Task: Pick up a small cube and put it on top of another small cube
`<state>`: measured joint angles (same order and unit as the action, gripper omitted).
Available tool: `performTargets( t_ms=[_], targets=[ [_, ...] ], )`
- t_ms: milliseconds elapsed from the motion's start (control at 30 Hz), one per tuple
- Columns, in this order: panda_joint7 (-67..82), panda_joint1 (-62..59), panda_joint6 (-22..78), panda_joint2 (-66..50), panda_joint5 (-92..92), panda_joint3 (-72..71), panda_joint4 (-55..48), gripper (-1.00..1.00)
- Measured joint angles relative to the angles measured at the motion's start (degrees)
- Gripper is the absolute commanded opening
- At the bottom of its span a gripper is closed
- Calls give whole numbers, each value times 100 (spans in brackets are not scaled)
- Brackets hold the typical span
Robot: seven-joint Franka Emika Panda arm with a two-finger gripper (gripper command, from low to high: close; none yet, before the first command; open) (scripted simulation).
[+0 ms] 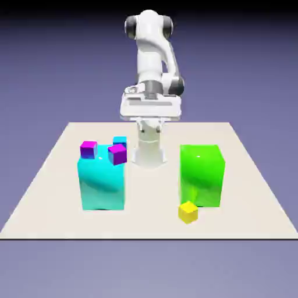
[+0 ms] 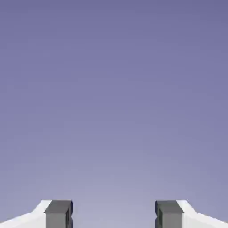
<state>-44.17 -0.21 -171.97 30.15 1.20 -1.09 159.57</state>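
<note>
A small yellow cube (image 1: 188, 212) lies on the table in front of a big green block (image 1: 202, 174). Two small purple cubes (image 1: 88, 149) (image 1: 117, 153) and a small cyan cube (image 1: 120, 141) show at the top of a big cyan block (image 1: 102, 183); whether they rest on it or stand behind it I cannot tell. My gripper (image 1: 151, 116) hangs high above the table's far side, away from every cube. In the hand view the gripper (image 2: 113, 214) is open, its grey fingertips (image 2: 59, 213) wide apart with only blue-violet backdrop between them. No cube shows in that view.
The beige table (image 1: 52, 192) carries the two big blocks at mid-depth, one toward the exterior view's left and one toward its right. The robot's white base (image 1: 149, 152) stands between them at the far side.
</note>
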Motion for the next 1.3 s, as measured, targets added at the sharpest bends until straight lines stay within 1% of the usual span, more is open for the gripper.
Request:
performTargets(
  t_ms=[900, 967, 1067, 1100, 1167, 1300],
  targets=[
    [-3840, -2020, 4558, -5606, 2698, -2443, -3197, 0],
    [-3862, -2031, 4584, -5638, 2714, -2457, -3215, 0],
    [-3735, -1791, 3838, -6250, 2812, -2476, -3119, 0],
    [-3708, -1741, 3682, -6378, 2833, -2480, -3098, -100],
    [-3700, -1741, 3678, -6378, 2845, -2480, -3098, -100],
    [-3763, -2021, 4612, -5641, 2638, -2478, -3263, -100]
  ],
)
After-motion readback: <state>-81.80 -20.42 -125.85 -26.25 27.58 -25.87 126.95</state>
